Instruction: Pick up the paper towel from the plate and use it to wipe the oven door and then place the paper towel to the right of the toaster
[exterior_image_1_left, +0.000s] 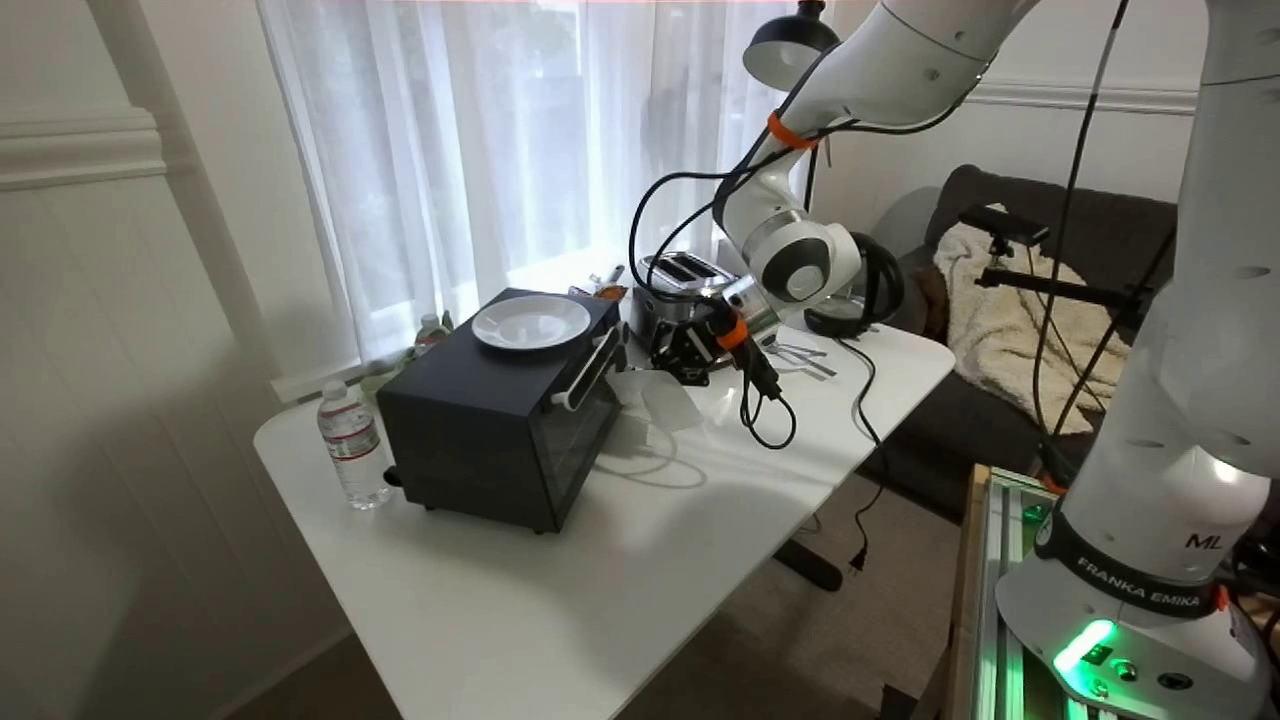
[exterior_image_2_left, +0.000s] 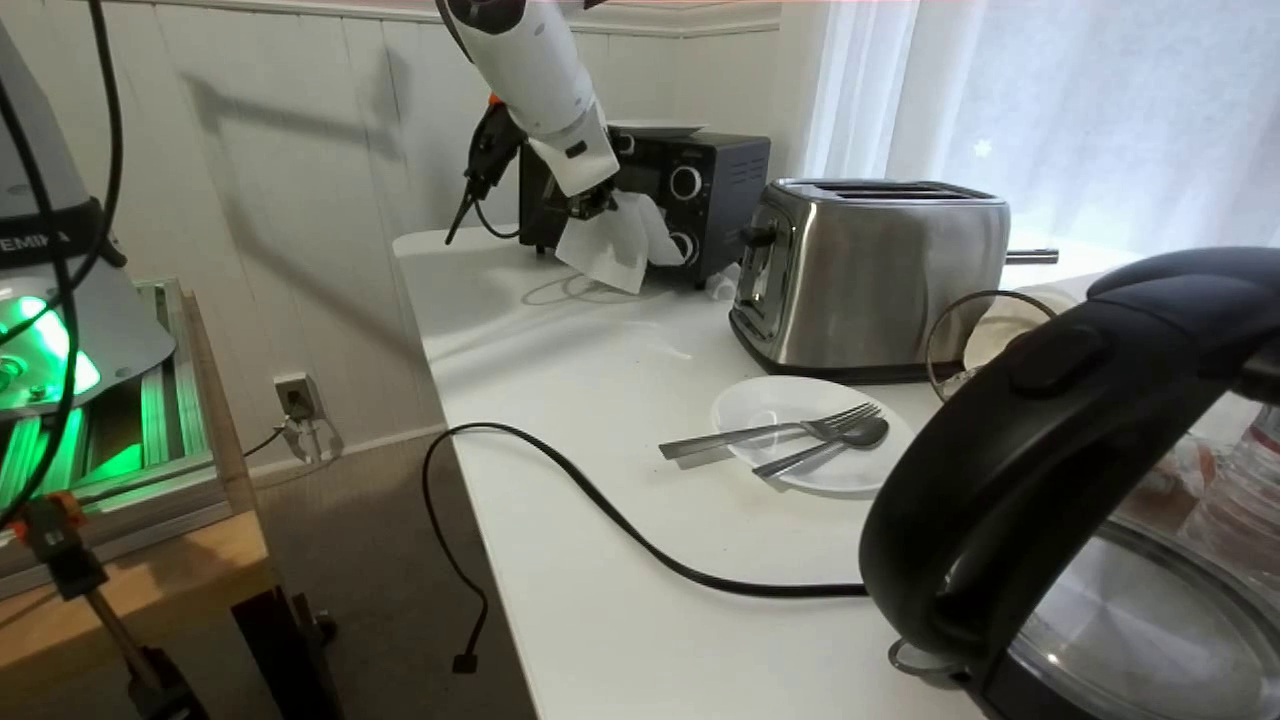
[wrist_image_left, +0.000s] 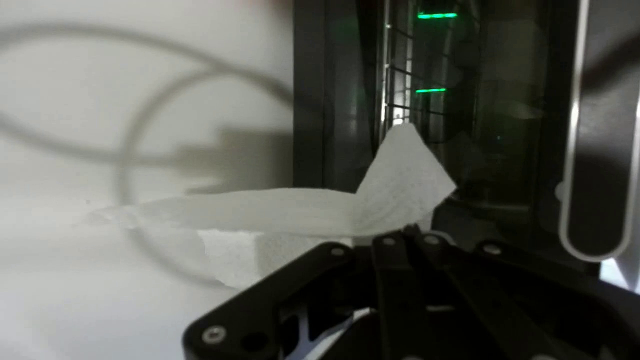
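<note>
Black kettle (exterior_image_2_left: 1060, 440) foremost, cord (exterior_image_2_left: 760, 589), spoon (exterior_image_2_left: 866, 432), toaster (exterior_image_2_left: 895, 285) beyond, tool (wrist_image_left: 411, 231) pinching paper towel (exterior_image_2_left: 612, 245) by oven door (wrist_image_left: 505, 145)

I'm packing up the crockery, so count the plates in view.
2. One plate is on the oven; a second plate is on the table, under a fork and spoon. Others may be hidden behind the toaster or kettle.

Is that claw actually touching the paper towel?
Touching: the wrist view shows the gripper shut on the towel, which fans out from its grip.
</note>
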